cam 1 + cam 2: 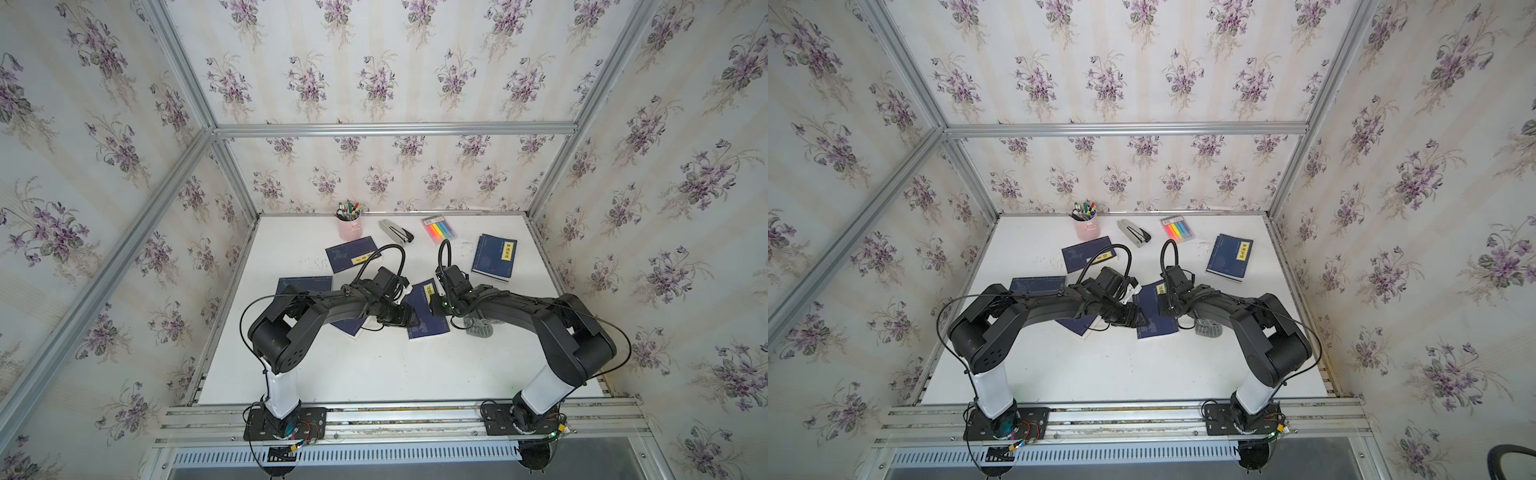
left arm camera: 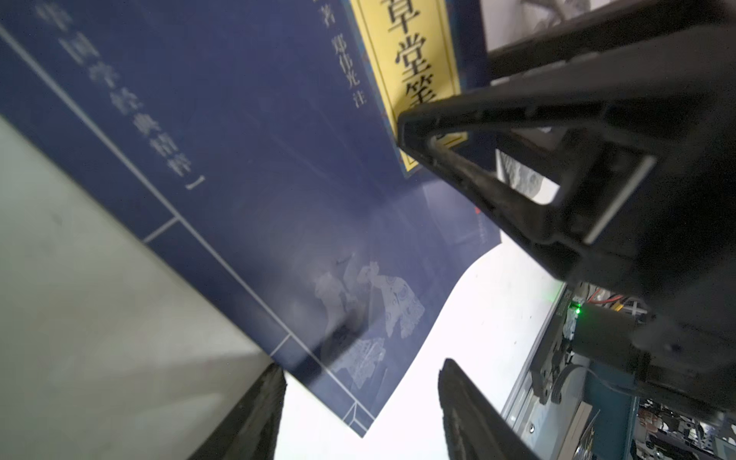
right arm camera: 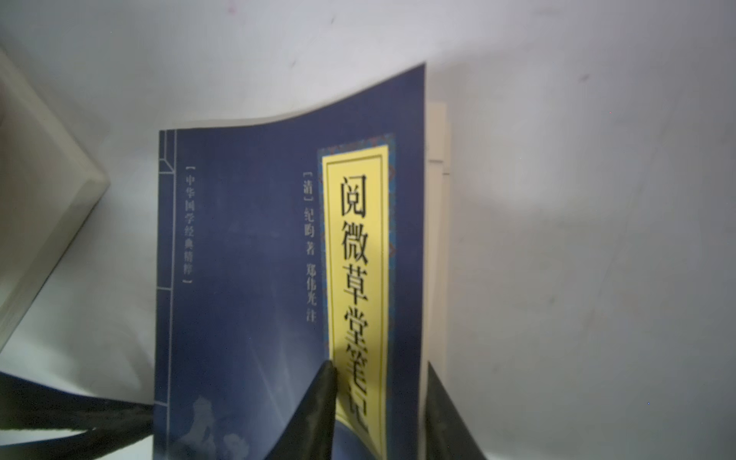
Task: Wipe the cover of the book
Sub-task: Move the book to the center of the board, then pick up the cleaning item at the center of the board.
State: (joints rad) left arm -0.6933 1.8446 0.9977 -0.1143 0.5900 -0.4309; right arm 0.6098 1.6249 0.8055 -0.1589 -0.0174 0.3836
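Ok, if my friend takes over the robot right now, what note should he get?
Left gripper: open, holding nothing, over a corner of the middle book.
Right gripper: open, fingers either side of that book's yellow title strip, by the page edge.
Grey cloth: lying on the table beside the book, under the right arm, not held.
Done: both grippers are at the book.
Left: probably pick up the cloth and wipe the cover; no wiping shows.

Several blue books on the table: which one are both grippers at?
The centre book, with left gripper and right gripper at opposite edges. No other book has a gripper on each side.
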